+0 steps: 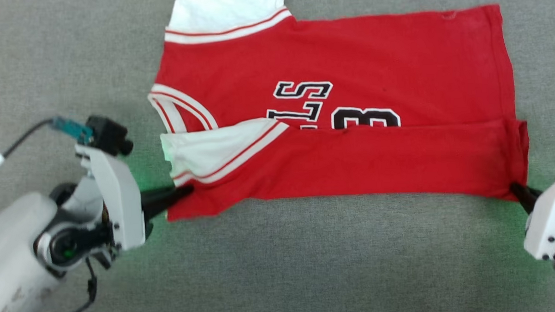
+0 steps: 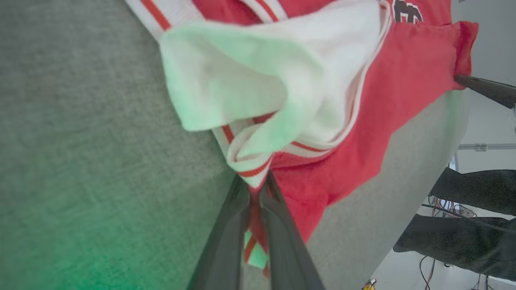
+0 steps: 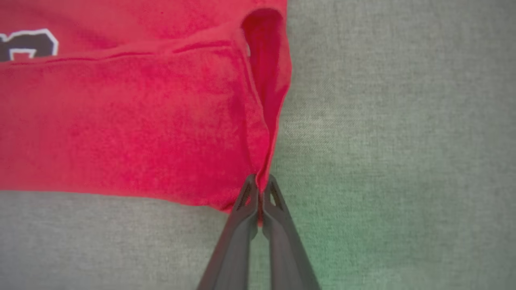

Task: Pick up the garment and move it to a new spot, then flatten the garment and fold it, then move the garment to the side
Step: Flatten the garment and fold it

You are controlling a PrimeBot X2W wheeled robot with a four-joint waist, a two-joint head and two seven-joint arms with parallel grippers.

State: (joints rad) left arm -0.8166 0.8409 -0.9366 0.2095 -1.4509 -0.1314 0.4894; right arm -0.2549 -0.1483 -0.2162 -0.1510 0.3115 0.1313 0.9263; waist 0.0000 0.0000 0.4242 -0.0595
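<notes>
At about seven o'clock in the head view, nearest the robot, the left gripper [image 1: 185, 192] is clamped on the near left corner of the garment [image 1: 348, 56], pinching striped sleeve trim and red cloth between its fingers. At four o'clock the right gripper [image 1: 515, 188] is pinched tight on the near right corner at the hem. Between them the garment lies on the grey surface [image 1: 309, 265], with its near long edge folded toward twelve o'clock over the lower part of the black lettering. One white sleeve rests on that fold at nine o'clock; the other reaches away at eleven o'clock.
</notes>
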